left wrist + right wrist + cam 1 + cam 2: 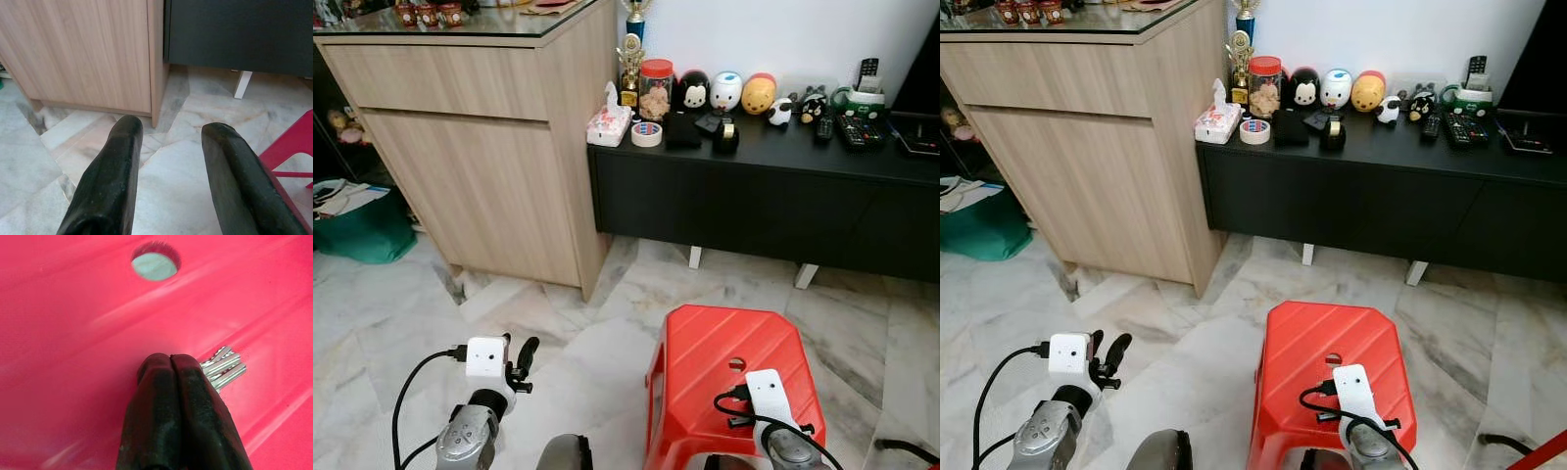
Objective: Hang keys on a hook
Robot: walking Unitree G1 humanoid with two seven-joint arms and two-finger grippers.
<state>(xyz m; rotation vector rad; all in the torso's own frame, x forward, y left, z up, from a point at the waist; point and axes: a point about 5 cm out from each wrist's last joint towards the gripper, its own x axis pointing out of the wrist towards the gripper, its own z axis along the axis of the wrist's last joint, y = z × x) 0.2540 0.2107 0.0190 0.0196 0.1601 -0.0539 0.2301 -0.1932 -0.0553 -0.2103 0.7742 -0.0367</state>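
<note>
Keys [224,368] are being pinched by the clenched right pincer [171,363] just above the red stool [705,362]. They are best lifted straight, grip kept firm. Beside the stool, the left pincer [171,147] is being held released.

home living room, marble floor [558,343], black tv console [773,196], remotes [854,129], plush toys [726,91]

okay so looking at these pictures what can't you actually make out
- Keys: in the right wrist view the shut fingers of the right pincer cover all but a few silver blades; ring and count hidden.
- Right pincer over the red stool: in the eye views its wrist camera housing hides the fingertips.
- Items on the black cabinet: too small to read labels.
- Left pincer: open over the floor; finger bases cut off by the frame edge.
</note>
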